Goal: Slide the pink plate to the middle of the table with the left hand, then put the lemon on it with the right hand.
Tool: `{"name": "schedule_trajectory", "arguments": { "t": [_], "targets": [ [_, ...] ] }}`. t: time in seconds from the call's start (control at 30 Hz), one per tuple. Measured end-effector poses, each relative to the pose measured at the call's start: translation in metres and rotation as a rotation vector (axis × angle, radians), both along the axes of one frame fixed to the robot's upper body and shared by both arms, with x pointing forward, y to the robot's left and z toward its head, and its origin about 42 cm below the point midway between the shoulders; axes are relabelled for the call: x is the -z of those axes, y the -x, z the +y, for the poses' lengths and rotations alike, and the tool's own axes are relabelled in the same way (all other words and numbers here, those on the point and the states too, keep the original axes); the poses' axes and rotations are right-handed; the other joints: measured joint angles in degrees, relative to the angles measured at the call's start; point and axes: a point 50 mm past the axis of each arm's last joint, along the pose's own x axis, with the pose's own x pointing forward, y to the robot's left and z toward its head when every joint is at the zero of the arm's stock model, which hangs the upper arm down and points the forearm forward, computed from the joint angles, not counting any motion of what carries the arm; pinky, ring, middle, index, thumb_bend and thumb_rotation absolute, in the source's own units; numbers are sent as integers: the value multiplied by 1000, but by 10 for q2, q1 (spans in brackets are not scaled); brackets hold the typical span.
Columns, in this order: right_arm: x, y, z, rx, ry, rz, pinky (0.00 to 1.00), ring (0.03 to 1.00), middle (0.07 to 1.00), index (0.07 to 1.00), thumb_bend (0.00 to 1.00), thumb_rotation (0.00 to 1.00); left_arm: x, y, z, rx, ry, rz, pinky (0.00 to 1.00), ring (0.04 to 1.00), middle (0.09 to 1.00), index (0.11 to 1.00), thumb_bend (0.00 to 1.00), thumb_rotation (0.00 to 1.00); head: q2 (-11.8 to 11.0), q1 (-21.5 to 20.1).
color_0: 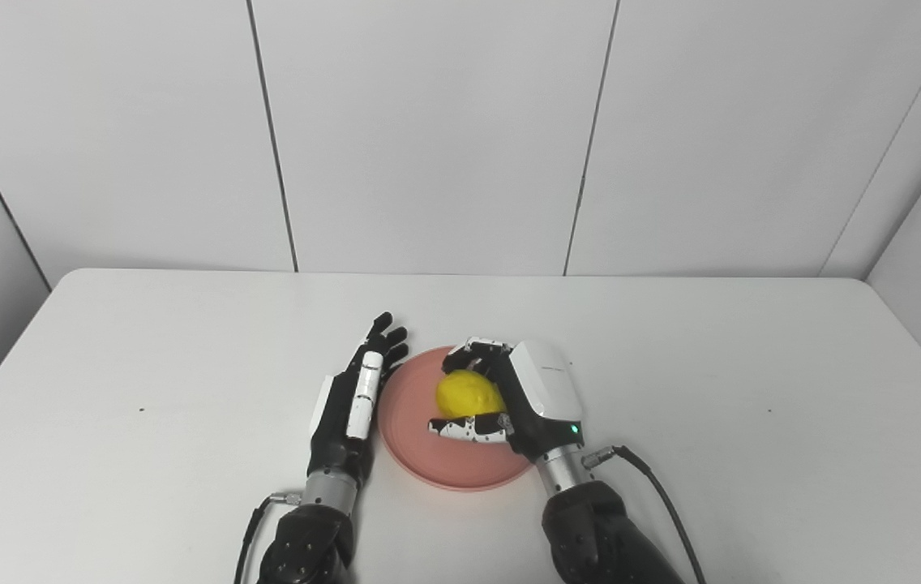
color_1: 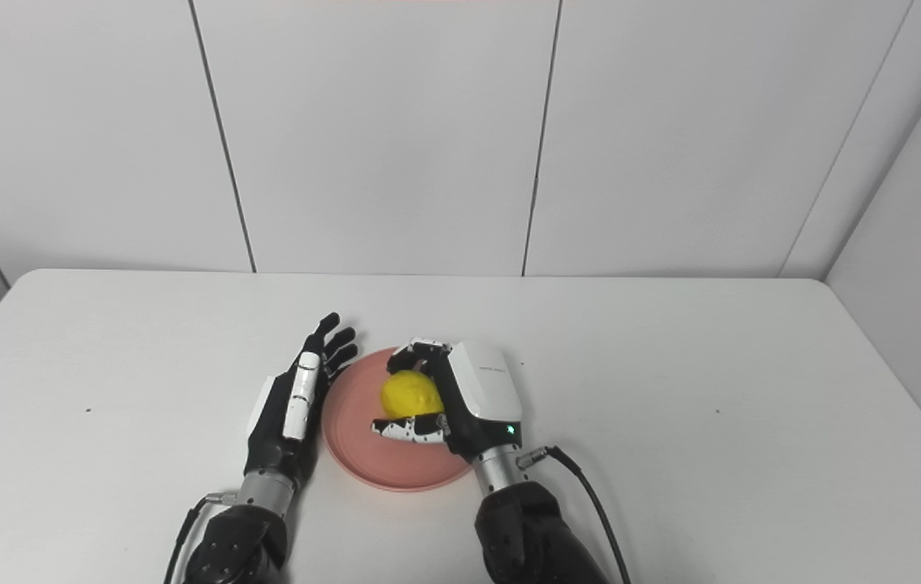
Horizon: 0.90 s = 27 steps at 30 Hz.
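Left eye view: right hand [color_0: 521, 397] half hides lemon [color_0: 467, 395].

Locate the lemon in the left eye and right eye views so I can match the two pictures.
Left eye view: the lemon sits just right of picture centre, low, over the pink plate, inside the right hand.
Right eye view: the lemon sits left of centre, at the same height, in the same grasp.
Shared landmark: the left hand, flat against the plate's left rim.
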Motion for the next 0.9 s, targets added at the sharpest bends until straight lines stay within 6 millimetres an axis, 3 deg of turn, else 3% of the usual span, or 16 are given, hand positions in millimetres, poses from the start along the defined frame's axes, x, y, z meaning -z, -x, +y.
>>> {"name": "schedule_trajectory", "arguments": {
  "t": [0.03,0.07,0.17,0.27,0.33,0.37,0.47,0.77,0.83,0.87,0.9],
  "targets": [
    [0,0,0,-1,1,-1,558,602,545,463,513,0,0,0,0,0,0,0,886,899,904,912,590,1000,0,0],
    [0,0,0,-2,2,-2,585,644,632,481,509,76,0,0,0,0,0,0,885,899,904,911,589,1000,0,0],
    [0,1,-2,-5,0,-3,669,736,754,496,508,136,0,0,0,1,0,-1,887,901,908,906,593,1000,1,0],
    [-2,4,-3,-19,-12,6,720,784,794,498,509,147,0,0,0,0,-1,-1,886,902,905,905,595,1000,1,0],
    [-2,7,-4,-25,-18,8,742,802,810,499,509,151,0,0,0,0,-1,-1,885,903,906,907,598,1000,1,0],
    [-2,9,-5,-27,-19,9,765,818,828,646,586,232,0,0,1,0,-2,-1,882,900,906,906,595,1000,1,0],
    [-3,13,-5,-35,-17,5,821,847,853,767,642,316,0,0,1,0,-2,-1,872,894,906,903,585,1000,3,-1],
    [-2,20,-6,-76,-18,-5,935,882,877,833,651,416,0,0,1,2,-3,-2,894,902,908,912,593,1000,4,-1],
    [-2,22,-6,-81,-28,-5,941,889,886,852,648,531,0,0,1,3,-5,-2,899,903,907,914,594,1000,4,-2],
    [-2,22,-6,-85,-37,-5,941,890,887,853,647,542,0,0,2,3,-6,-2,899,903,907,914,594,1000,4,-2],
    [-2,22,-7,-89,-45,-6,945,894,890,859,646,631,0,0,2,3,-7,-3,899,902,905,912,590,1000,4,-2]
  ]
}}
